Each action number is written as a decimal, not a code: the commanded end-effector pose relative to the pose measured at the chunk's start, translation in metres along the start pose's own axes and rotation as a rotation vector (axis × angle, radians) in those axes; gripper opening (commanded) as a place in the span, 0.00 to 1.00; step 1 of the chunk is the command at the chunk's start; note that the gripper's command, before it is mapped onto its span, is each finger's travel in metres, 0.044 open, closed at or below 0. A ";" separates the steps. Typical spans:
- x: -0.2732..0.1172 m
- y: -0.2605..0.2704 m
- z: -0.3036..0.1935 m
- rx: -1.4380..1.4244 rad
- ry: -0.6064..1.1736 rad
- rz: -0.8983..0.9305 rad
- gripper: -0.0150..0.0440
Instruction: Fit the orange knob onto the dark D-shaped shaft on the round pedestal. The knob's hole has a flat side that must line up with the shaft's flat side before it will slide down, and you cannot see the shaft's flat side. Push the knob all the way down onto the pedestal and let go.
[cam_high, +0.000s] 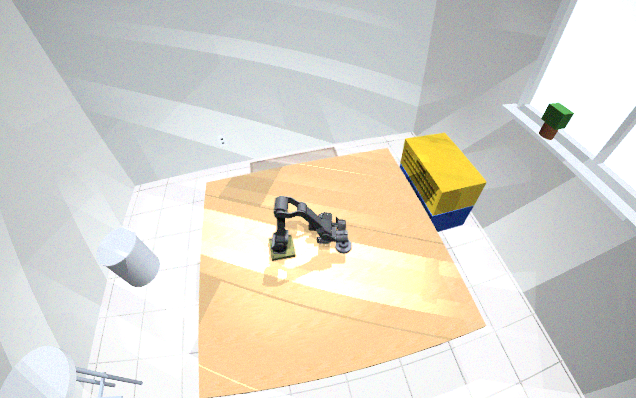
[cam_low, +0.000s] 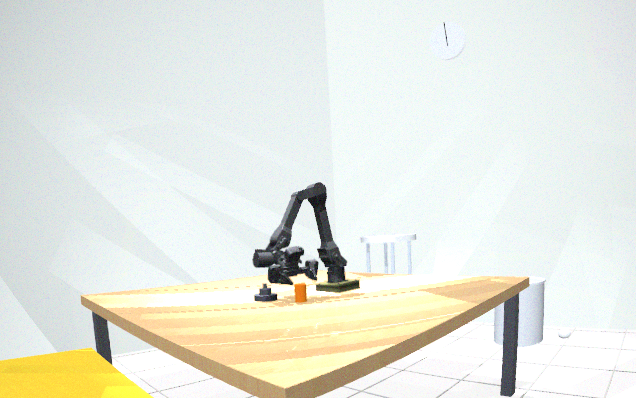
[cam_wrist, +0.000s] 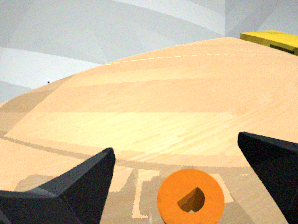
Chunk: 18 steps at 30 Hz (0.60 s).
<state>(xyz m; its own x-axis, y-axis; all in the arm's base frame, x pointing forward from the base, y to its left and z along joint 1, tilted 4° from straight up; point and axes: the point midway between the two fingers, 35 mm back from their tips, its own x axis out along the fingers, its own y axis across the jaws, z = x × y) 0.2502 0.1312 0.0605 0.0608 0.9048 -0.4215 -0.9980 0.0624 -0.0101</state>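
Note:
The orange knob (cam_low: 300, 293) (cam_wrist: 168, 200) stands upright on the table, beside the pedestal and apart from it. Its D-shaped hole faces up in the wrist view, the flat side seeming to lie toward the upper left. The dark round pedestal (cam_high: 343, 249) (cam_low: 265, 297) stands on the table with its short shaft (cam_low: 264, 287) upright and bare. My gripper (cam_low: 301, 280) (cam_wrist: 177, 147) is wide open and empty, just above the knob, with a finger on either side of it in the wrist view. The arm hides the knob in the top view. The shaft's flat side cannot be seen.
The arm's base plate (cam_high: 283, 255) (cam_low: 338, 286) is on the wooden table (cam_high: 300, 345) (cam_low: 280, 360). A yellow and blue box (cam_high: 442, 175) stands beyond the table's edge. A grey bin (cam_high: 135, 262) is on the floor at the other side.

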 end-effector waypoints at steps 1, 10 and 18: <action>-0.019 0.000 0.049 -0.031 0.000 -0.014 1.00; -0.016 0.000 0.049 -0.011 0.066 0.006 1.00; -0.010 0.004 0.050 0.057 0.855 0.058 1.00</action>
<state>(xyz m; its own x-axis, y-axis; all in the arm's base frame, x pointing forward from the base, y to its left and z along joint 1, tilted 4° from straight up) 0.2476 0.1454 0.1005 -0.0300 0.6887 -0.7245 -0.9967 0.0344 0.0739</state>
